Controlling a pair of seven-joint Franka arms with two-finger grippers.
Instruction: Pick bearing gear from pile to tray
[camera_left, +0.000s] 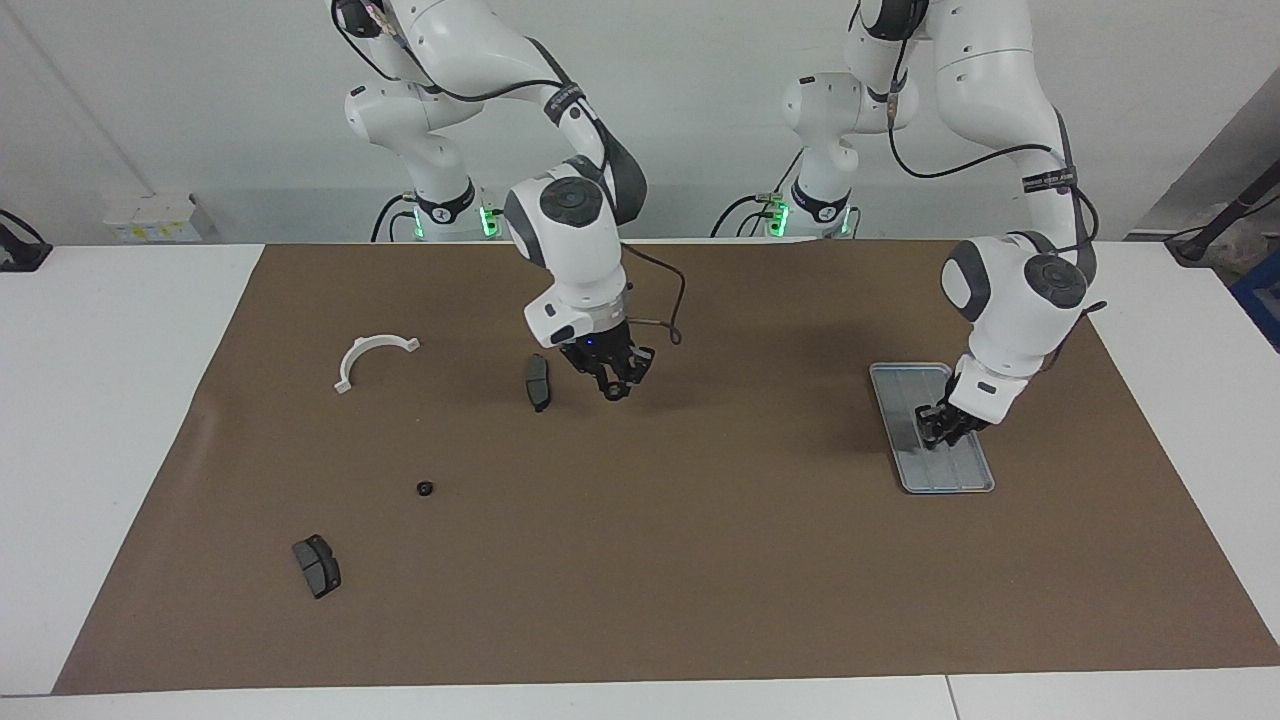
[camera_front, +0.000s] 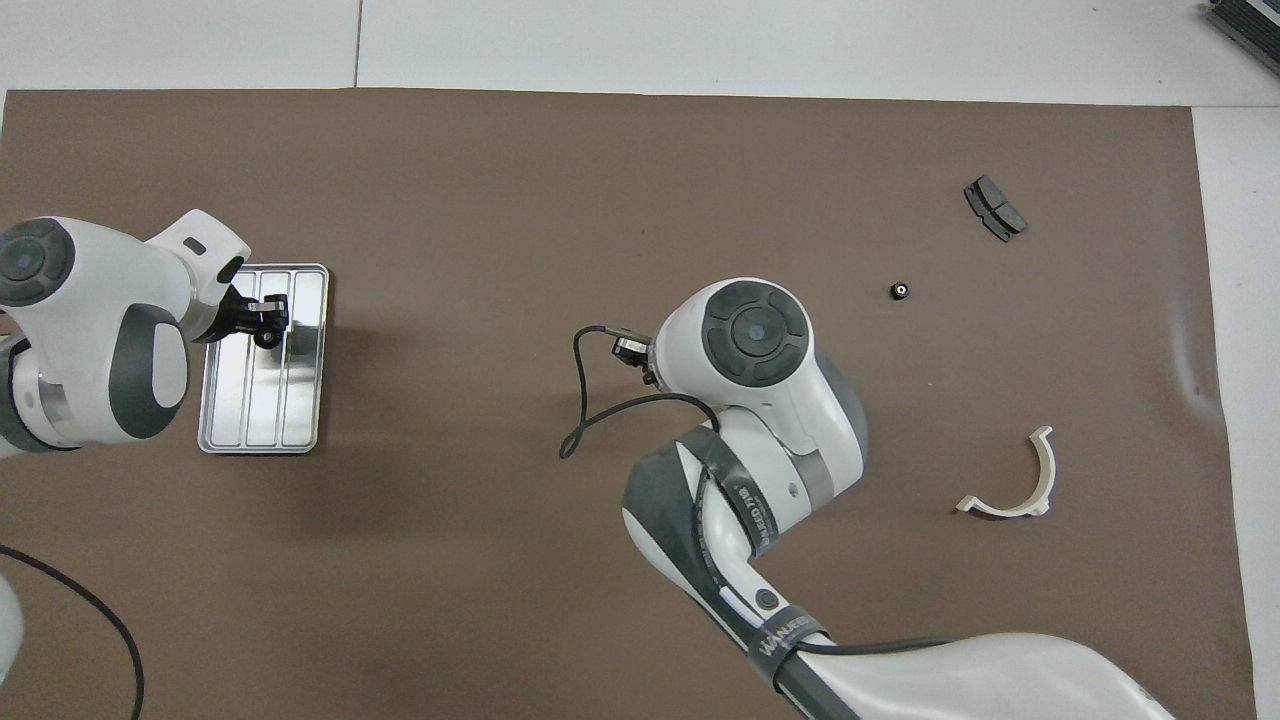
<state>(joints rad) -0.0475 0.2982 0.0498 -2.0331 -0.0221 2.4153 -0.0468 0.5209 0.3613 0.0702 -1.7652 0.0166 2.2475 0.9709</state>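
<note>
Left claw low over ridged silver tray, tiny black gear

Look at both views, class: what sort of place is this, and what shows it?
Probably a robotics lab bench. Two white arms stand at a table with a brown mat; the left gripper is over a metal tray, the right gripper above the mat beside loose parts like a small black gear.

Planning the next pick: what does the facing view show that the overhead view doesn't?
Only facing: the right end effector over the mat and the brake pad beside it; overhead, that arm covers both. Only overhead: a black ridged object at the top right corner. Both: left end effector over the tray, one gear, a second brake pad, the white bracket.
</note>
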